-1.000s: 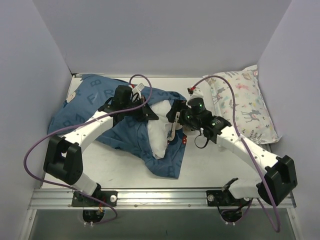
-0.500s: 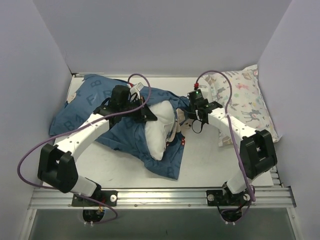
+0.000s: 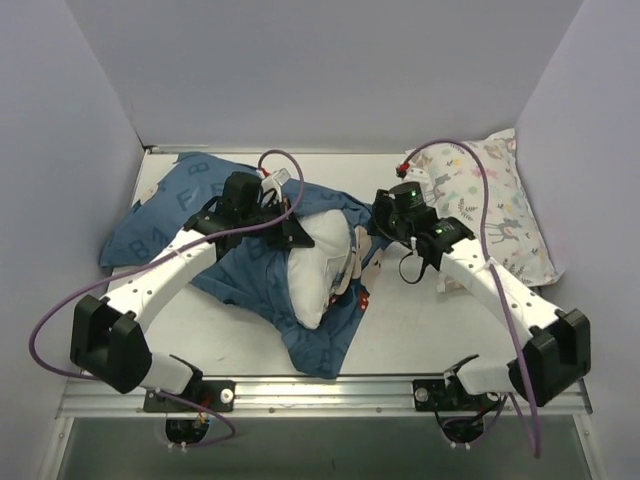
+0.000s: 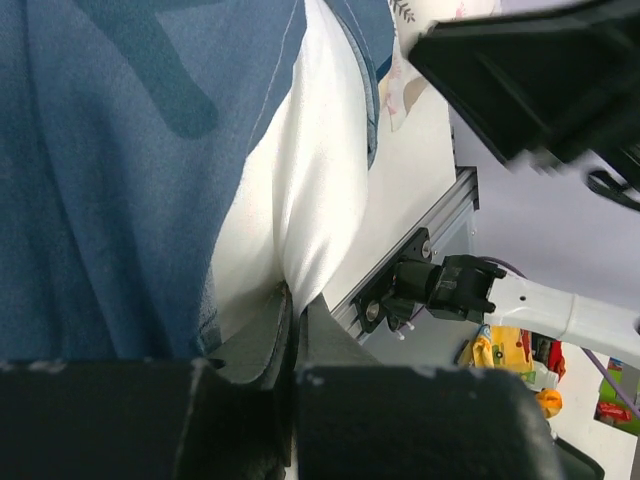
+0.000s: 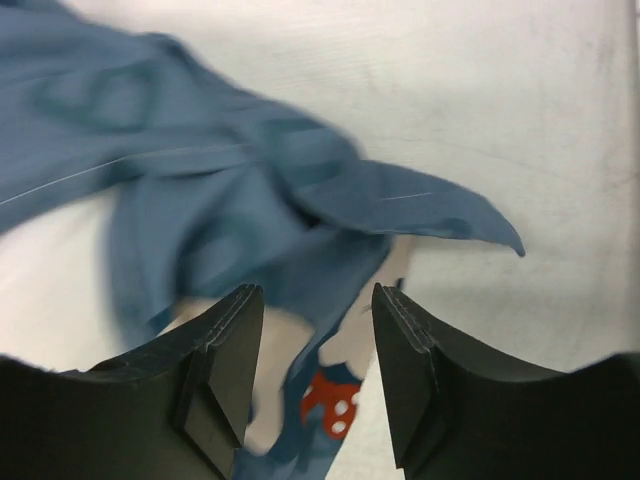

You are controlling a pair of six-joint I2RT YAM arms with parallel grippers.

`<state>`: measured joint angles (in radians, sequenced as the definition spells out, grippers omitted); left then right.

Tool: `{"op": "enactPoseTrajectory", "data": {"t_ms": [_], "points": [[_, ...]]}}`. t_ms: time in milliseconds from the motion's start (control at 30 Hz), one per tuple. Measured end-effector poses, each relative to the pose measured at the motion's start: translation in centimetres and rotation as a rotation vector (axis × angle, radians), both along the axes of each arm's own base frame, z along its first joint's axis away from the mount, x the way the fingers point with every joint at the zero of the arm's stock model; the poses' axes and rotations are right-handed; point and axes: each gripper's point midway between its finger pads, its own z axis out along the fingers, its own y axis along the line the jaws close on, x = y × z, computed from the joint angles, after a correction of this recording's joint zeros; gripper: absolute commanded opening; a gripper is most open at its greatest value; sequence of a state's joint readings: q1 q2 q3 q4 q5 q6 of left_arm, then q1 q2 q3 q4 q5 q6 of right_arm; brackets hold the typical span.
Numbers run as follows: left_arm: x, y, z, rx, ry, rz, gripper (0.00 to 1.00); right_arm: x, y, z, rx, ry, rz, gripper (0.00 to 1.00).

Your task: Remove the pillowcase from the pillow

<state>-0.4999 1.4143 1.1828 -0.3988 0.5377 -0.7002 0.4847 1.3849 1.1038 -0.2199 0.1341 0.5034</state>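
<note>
The dark blue pillowcase (image 3: 180, 215) lies crumpled across the left and middle of the table. The white pillow (image 3: 312, 268) sticks out of its opening at the centre. My left gripper (image 3: 290, 228) is over the pillow's upper left part. In the left wrist view it (image 4: 292, 312) is shut on a fold of the white pillow (image 4: 315, 170), with the blue pillowcase (image 4: 100, 150) beside it. My right gripper (image 3: 375, 232) is open and empty, just right of the pillow. In the right wrist view it (image 5: 315, 350) hovers over the blurred pillowcase edge (image 5: 250, 200) and a red polka-dot bow (image 5: 325, 402).
A smaller white pillow with pastel animal print (image 3: 495, 210) lies at the back right against the wall. White walls close in the table on three sides. A metal rail (image 3: 320, 392) runs along the near edge. Bare table (image 5: 500, 100) shows beyond the pillowcase.
My right arm drew back from the pillow's right edge, swung and came partly back, its gripper open. The pillowcase's near corner slid towards the front edge. My left gripper stayed on the pillow.
</note>
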Motion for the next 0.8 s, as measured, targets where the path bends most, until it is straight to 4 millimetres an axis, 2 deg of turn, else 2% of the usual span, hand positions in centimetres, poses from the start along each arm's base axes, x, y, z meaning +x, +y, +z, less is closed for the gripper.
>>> {"op": "enactPoseTrajectory", "data": {"t_ms": [100, 200, 233, 300, 367, 433, 500, 600, 700, 800], "points": [[0.0, -0.4, -0.5, 0.007, 0.014, -0.007, 0.0, -2.3, 2.1, 3.5, 0.061, -0.084, 0.07, 0.54], [0.1, -0.7, -0.5, 0.006, 0.012, -0.011, 0.0, -3.9, 4.3, 4.8, 0.085, -0.116, 0.134, 0.55], [0.1, -0.7, -0.5, 0.006, 0.011, -0.01, 0.0, -4.3, 5.0, 4.5, 0.081, -0.108, 0.153, 0.55], [0.2, -0.7, -0.4, 0.006, 0.008, -0.009, 0.0, -4.7, 6.4, 2.7, 0.055, -0.063, 0.186, 0.57], [0.2, -0.7, -0.4, 0.007, 0.007, -0.007, 0.0, -4.5, 6.7, 0.3, 0.013, -0.009, 0.185, 0.57], [0.2, -0.7, -0.4, 0.009, 0.006, -0.006, 0.0, -4.1, 6.6, -1.6, -0.026, 0.031, 0.172, 0.38], [0.3, -0.7, -0.5, 0.013, 0.004, -0.002, 0.0, -3.7, 6.2, -2.5, -0.051, 0.046, 0.157, 0.16], [0.2, -0.6, -0.3, 0.014, -0.002, 0.001, 0.0, -3.0, 5.0, -2.6, -0.061, 0.044, 0.113, 0.05], [-0.1, -0.4, 0.5, 0.007, -0.025, 0.001, 0.0, -1.5, 1.2, -3.5, -0.084, 0.061, 0.007, 0.04], [-0.6, -0.1, 2.3, -0.017, -0.068, 0.001, 0.0, -0.7, -2.4, -5.1, -0.103, 0.103, -0.089, 0.04]]}}
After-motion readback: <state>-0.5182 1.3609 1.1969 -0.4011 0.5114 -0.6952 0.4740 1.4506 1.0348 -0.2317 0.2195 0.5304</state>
